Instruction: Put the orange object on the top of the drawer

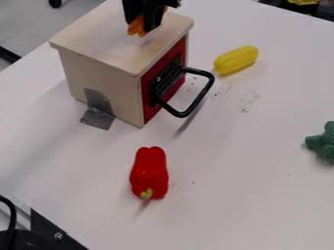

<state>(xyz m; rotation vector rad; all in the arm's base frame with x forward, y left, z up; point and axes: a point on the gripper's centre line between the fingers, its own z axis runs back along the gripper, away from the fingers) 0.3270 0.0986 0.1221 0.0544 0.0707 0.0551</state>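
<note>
My gripper [145, 24] hangs over the back part of the drawer box's top, shut on an orange object [137, 26]. Only part of the orange object shows between and below the black fingers; its lower end is close above the pale wooden top, and I cannot tell whether it touches. The drawer box [98, 44] stands at the upper left, with a red front and a black handle [198, 95] facing right.
A red pepper [149, 171] lies on the white table [228, 195] in front of the box. To the right of the box is a yellow corn [236, 60]. A green object [323, 143] sits at the right edge. Grey tape [98, 117] holds the box's lower left side.
</note>
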